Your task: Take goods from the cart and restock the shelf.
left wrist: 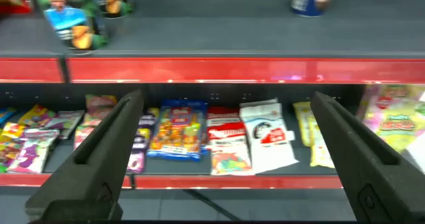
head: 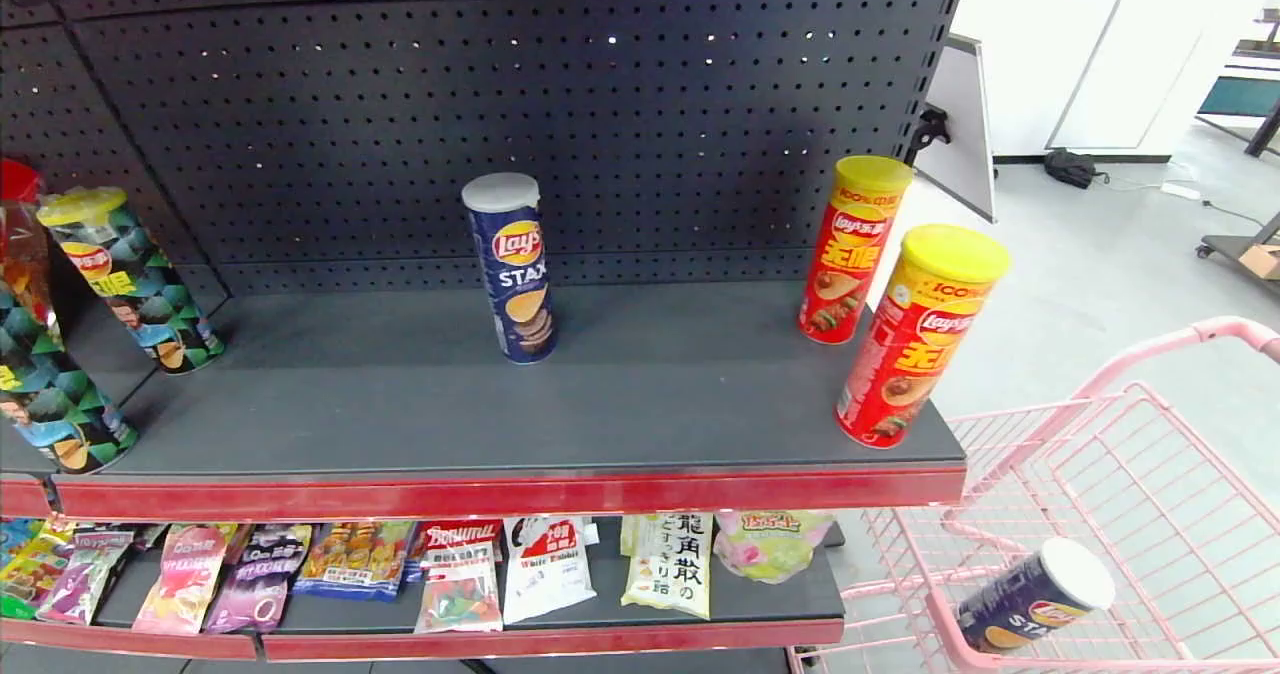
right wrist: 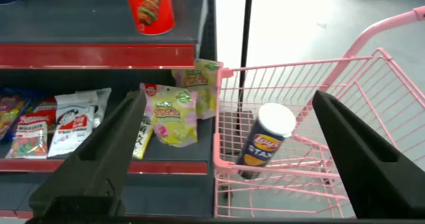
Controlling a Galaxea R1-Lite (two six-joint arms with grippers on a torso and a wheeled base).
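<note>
While my left gripper (left wrist: pixel 226 96) and right gripper (right wrist: pixel 229 96) hang open, one blue can (right wrist: pixel 265 141) lies in the cart (right wrist: pixel 372 58)

With fingers spread wide and nothing between them, my left gripper faces the red front edge of the shelf (head: pixel 400 404). My right gripper, equally released, hangs off the shelf's right end. The blue can lies tilted in the pink cart, below the shelf's right corner. On the shelf a second blue can (head: pixel 512 269) stands mid-board, two red cans (head: pixel 920 339) at its right end, patterned cans (head: pixel 130 279) at its left end. Snack bags (head: pixel 545 564) lie beneath the shelf
</note>
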